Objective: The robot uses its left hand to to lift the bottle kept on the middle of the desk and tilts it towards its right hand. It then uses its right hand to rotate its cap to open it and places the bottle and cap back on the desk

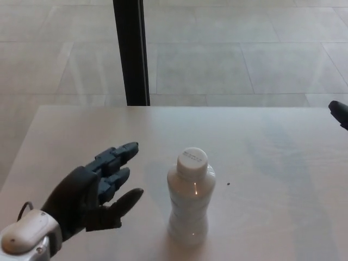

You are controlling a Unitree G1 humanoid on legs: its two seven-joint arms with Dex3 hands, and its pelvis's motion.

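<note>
A small white plastic bottle point(190, 202) stands on the pale desk point(283, 179), a little nearer the front edge than the middle. Its body is milky and waisted, narrowing partway down and widening again at the base, with a small bright glint on the shoulder. A white screw cap point(192, 160) with faint print on its top is seated on the neck.

The left hand point(95, 190) is just to the bottle's left, near it but apart, with bare desk showing between the thumb and the bottle's side. The hand is spread: 2 fingers point(117, 157) reach forward toward the far edge and the thumb sticks out toward the bottle, holding nothing.

The bottle is upright, its long axis vertical and the cap pointing up toward the camera.

At the picture's right edge only a dark tip of the right hand point(339, 113) shows above the desk; I cannot tell how it is set.

A tiny dark speck point(228, 183) lies on the desk just right of the bottle.
</note>
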